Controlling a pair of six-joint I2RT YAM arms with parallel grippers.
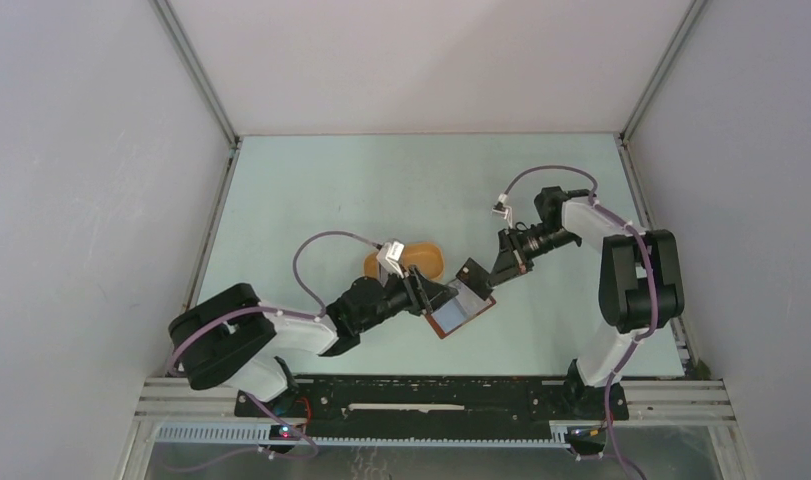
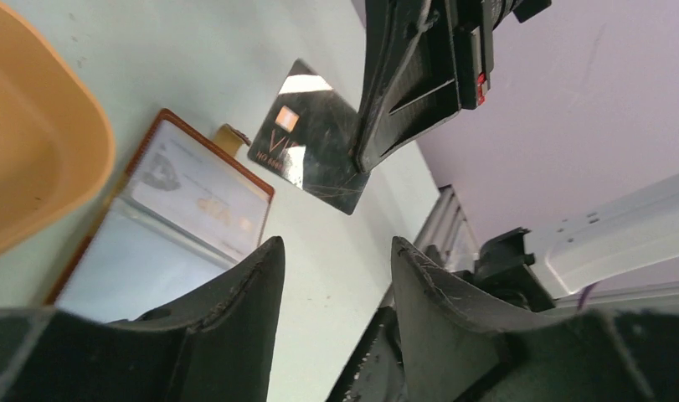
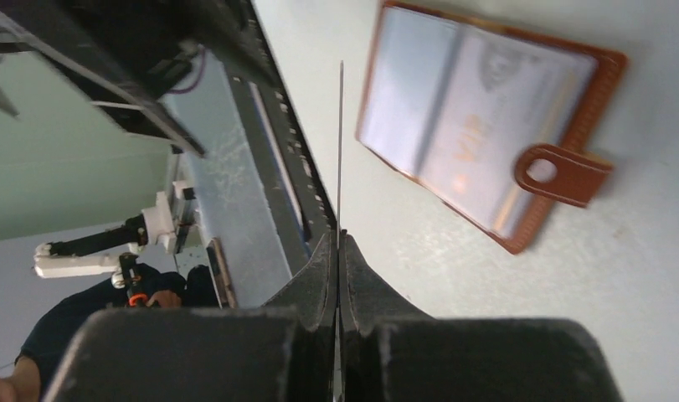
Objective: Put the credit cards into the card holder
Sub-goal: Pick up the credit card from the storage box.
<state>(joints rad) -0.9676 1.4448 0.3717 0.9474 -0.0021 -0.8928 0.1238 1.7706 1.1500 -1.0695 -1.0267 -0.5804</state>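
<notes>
The card holder lies open on the table, reddish-brown with a pale blue-grey inner face. A pale credit card marked VIP sits inside one of its pockets. My right gripper is shut on a dark glossy credit card, seen edge-on in the right wrist view, and holds it tilted just above the holder's far edge. My left gripper is open above the holder's far-left edge, with nothing between its fingers.
An orange-yellow oval tray sits just behind the left gripper, close to the holder. The holder's clasp strap sticks out from one side. The black frame rail runs along the table's near edge.
</notes>
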